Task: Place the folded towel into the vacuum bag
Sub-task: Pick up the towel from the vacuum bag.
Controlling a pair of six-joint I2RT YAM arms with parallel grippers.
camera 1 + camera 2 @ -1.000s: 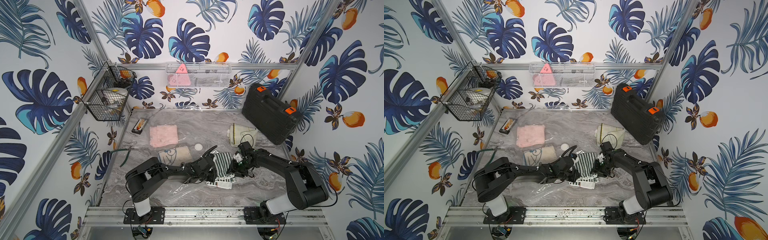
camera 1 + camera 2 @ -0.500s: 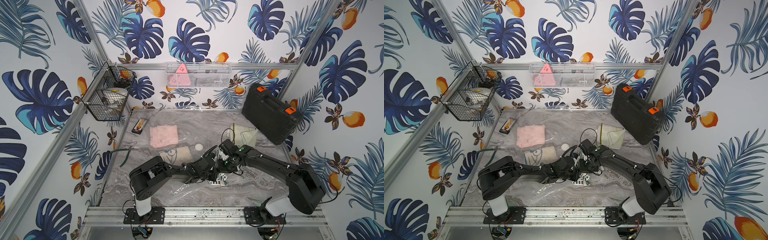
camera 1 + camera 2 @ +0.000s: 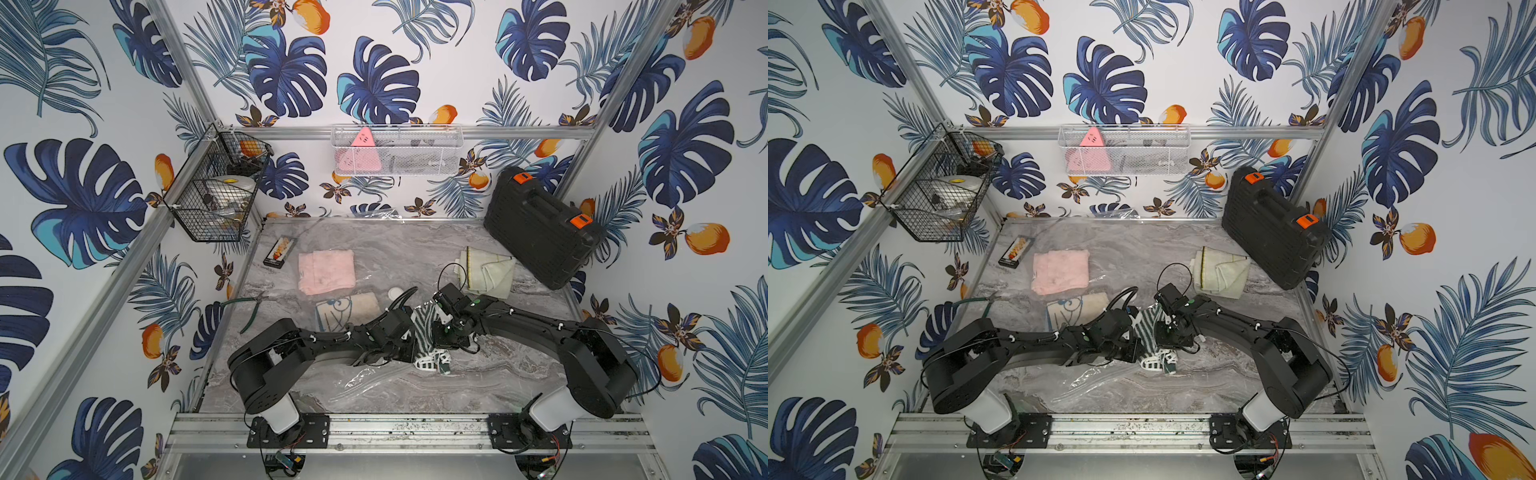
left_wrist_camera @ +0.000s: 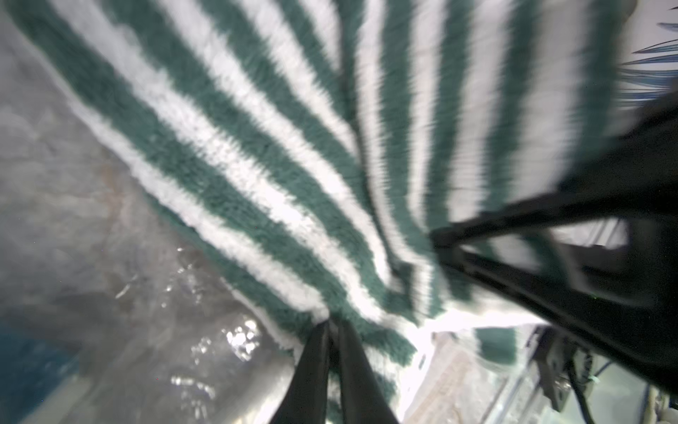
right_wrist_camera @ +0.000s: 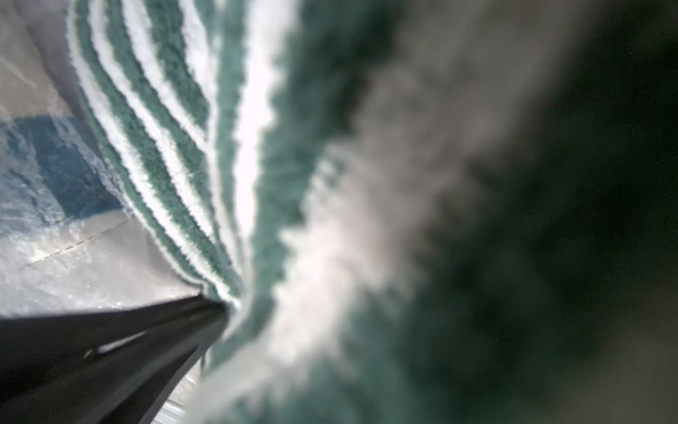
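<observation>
I read: left claw clamped on green-and-white striped towel edge. Right claw pinching same towel. Towel mid-table, lifted over vacuum bag near front edge.

The striped towel was fluffy green-and-white terry cloth. The vacuum bag was clear, crinkled, glossy plastic. The bench had a smooth grey marbled finish. The case was matt black ribbed plastic. The pink towel looked like soft matt cloth, and the basket was black wire.
</observation>
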